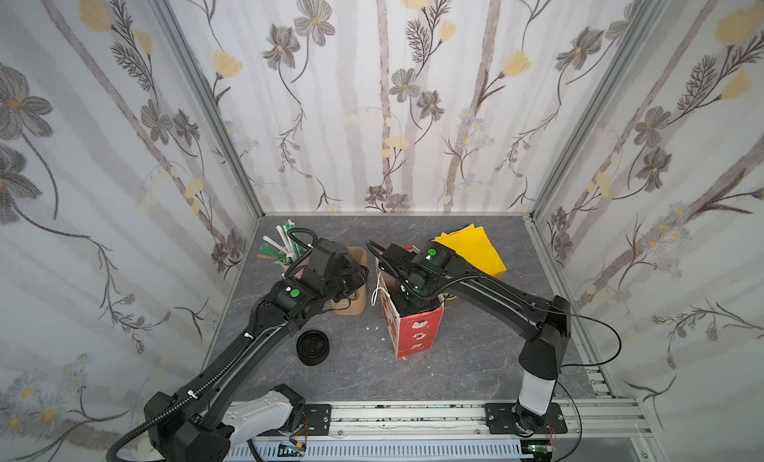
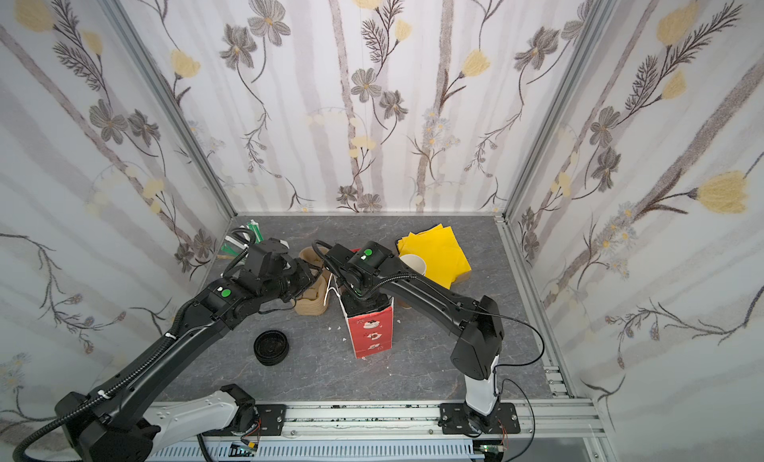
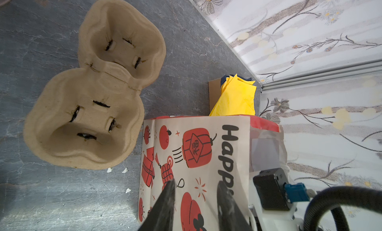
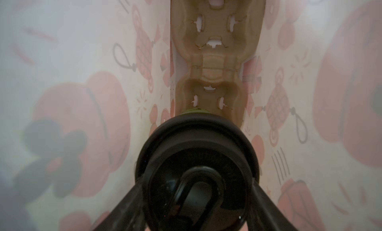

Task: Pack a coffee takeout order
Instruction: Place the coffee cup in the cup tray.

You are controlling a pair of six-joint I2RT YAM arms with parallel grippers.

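On the bench (image 1: 454,369) the red bag (image 1: 415,331) stands upright, a carrier (image 4: 208,64) flat at its bottom. Inside, the right tool (image 4: 196,178) grips the lidded cup (image 4: 196,141) above a pocket, likely to seat it. The left tool (image 3: 196,186), jaws parted, hangs beside the bag.

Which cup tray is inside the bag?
The carrier lying at the bottom of the bag, below the held cup; the other carrier sits outside on the table.
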